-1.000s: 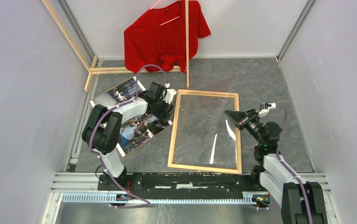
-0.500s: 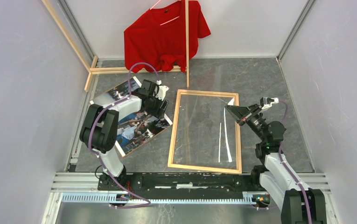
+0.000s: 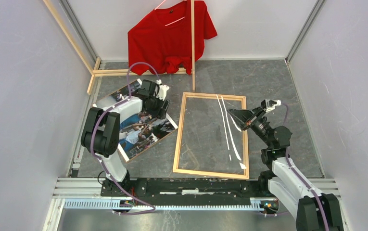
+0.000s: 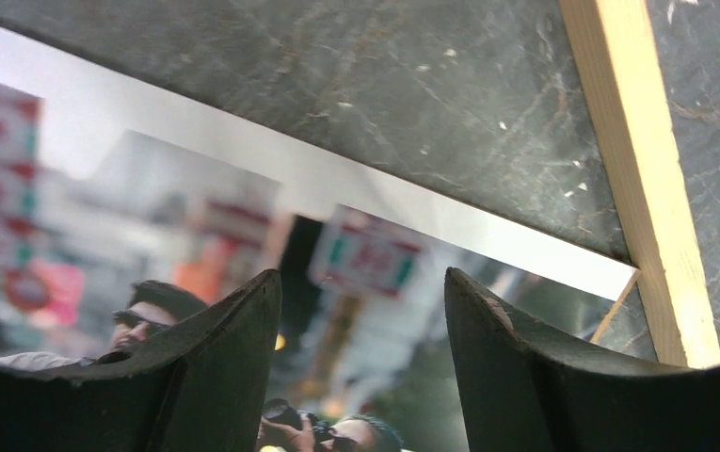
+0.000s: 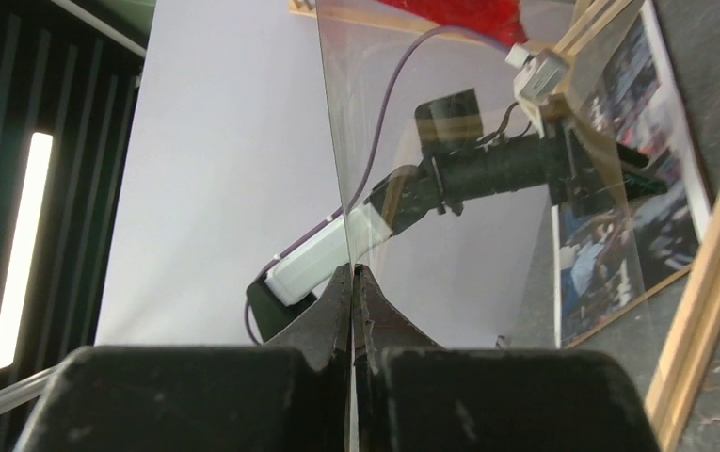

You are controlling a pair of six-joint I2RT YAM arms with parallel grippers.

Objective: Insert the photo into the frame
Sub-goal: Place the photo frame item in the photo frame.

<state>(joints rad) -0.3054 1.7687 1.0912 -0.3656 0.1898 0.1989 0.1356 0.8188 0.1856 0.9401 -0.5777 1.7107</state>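
Step in hand looks like opening the frame (image 3: 178, 139), mid tabletop. Right hand (image 3: 233, 116) is pinched tight on the right edge of its clear pane (image 3: 206, 130), which seems tipped up. Left hand (image 3: 157, 105) hovers wide and empty over the photo (image 3: 141, 130), face up near the tabletop's left edge. Next we'd need to grip the photo's frame-side edge and slide it under the pane. Count: one photo, one frame, one pane.

left arm (image 3: 125, 107) stretched forward | left pincer (image 4: 360, 278) agape | right arm (image 3: 291, 174) raised | right pincer (image 5: 351, 270) pinched tight
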